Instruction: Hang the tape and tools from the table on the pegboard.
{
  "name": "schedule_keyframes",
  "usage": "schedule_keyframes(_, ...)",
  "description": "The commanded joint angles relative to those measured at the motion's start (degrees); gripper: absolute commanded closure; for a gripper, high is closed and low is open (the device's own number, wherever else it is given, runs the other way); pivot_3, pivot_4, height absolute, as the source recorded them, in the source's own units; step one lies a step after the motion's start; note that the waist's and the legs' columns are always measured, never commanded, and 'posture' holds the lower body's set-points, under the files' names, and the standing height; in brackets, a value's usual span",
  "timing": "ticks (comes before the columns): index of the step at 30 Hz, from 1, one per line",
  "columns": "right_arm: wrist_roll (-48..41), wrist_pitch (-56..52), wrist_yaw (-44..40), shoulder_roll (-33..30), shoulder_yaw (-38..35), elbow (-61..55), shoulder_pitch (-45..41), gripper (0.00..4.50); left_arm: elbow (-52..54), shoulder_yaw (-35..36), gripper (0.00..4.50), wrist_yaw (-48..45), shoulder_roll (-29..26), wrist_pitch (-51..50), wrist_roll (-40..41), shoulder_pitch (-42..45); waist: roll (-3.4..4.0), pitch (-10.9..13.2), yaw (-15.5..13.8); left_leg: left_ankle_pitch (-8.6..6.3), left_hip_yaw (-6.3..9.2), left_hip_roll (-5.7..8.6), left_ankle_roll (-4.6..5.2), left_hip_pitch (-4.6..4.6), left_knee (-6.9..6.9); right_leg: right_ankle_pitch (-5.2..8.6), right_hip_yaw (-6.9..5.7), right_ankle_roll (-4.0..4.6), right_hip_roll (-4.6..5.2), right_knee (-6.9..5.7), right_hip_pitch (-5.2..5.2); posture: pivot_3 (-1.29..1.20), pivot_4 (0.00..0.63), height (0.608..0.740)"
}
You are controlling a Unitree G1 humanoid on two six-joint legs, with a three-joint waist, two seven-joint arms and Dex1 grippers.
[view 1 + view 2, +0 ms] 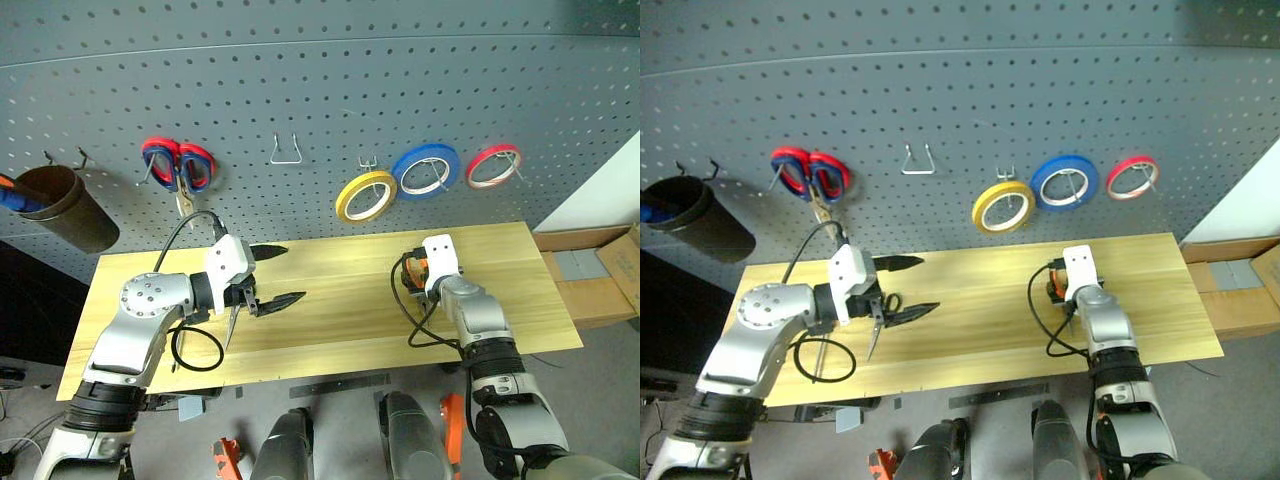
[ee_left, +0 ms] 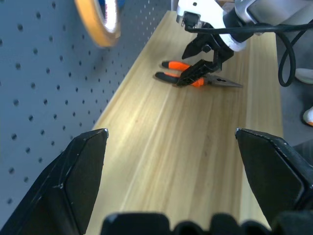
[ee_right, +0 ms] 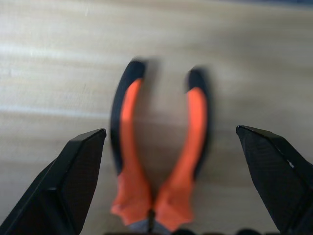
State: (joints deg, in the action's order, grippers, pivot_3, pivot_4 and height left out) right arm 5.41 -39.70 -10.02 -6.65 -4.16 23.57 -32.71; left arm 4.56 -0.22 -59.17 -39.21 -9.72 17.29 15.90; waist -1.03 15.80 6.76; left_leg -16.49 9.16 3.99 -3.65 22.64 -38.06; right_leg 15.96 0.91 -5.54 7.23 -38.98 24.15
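The long-nose pliers (image 3: pixel 156 147), orange and black handled, lie on the right half of the wooden table (image 1: pixel 330 330). My right gripper (image 1: pixel 412 280) hovers low over them, open, a finger on either side of the handles (image 2: pixel 178 66). My left gripper (image 1: pixel 290 273) stands open above the table's left part, holding nothing. Under it lie small black-handled scissors (image 1: pixel 874 338), partly covered by the wrist. The yellow tape (image 1: pixel 366 196) hangs from a hook on the grey pegboard (image 1: pixel 300 80).
On the pegboard hang red-and-blue scissors (image 1: pixel 178 165), a bare wire hook (image 1: pixel 286 150), a blue ring (image 1: pixel 427 168), a red ring (image 1: pixel 493 165) and a brown cup (image 1: pixel 65 205). Cardboard boxes (image 1: pixel 590 270) stand to the right of the table.
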Motion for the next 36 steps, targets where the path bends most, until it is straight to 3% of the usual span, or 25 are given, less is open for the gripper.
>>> schedule_keyframes(1,-1.1,0.7,-0.1,-0.6,0.5,-0.1,-1.0,0.07,2.2,2.3,0.00,0.6,-0.8,0.0,1.2,-0.2,0.00,0.0,0.0,0.00,0.00,0.00,0.00,0.00,0.00,0.00,0.00,0.00,0.00,0.00,0.00,-0.08,0.280,0.740)
schedule_keyframes(13,-2.3,1.1,-0.8,-2.5,1.9,6.8,-2.4,0.07,2.9,3.1,0.00,1.9,-0.6,-0.4,1.3,-1.7,-0.01,0.0,-0.1,0.00,-0.01,-0.02,0.00,-0.02,0.00,0.00,0.00,0.00,-0.01,0.00,-0.02,-0.08,0.285,0.740)
schedule_keyframes(20,-1.6,2.8,-1.5,-2.8,4.5,8.1,-1.7,1.75,3.3,4.6,0.00,4.6,0.8,0.2,1.7,-3.6,-0.02,0.0,-0.2,0.00,-0.01,-0.07,0.00,-0.09,-0.03,-0.01,0.01,0.02,-0.07,-0.02,-0.08,-0.08,0.279,0.740)
schedule_keyframes(24,-1.4,3.1,-1.5,-2.5,6.2,3.9,0.5,1.75,3.8,6.3,0.00,6.5,1.3,-0.4,2.4,-5.4,-0.03,0.0,-0.2,0.00,-0.02,-0.15,-0.01,-0.10,-0.02,-0.02,0.00,0.03,-0.12,-0.01,-0.08,-0.08,0.271,0.740)
schedule_keyframes(27,-1.5,2.0,-1.7,-2.6,7.4,-3.3,3.1,1.75,4.0,7.3,0.00,7.0,1.0,0.3,1.9,-7.1,-0.03,0.0,-0.2,0.00,-0.07,-0.23,-0.01,-0.09,0.01,-0.02,0.01,0.03,-0.15,0.00,-0.06,-0.08,0.269,0.740)
schedule_keyframes(36,-2.7,-12.2,-3.8,-4.3,13.8,-50.6,20.7,1.75,4.6,13.7,0.00,7.7,3.0,2.6,6.8,-11.5,-0.03,0.0,-0.6,0.00,-0.08,-0.47,-0.01,0.15,0.03,-0.02,0.02,0.03,-0.14,0.02,0.18,-0.08,0.269,0.740)
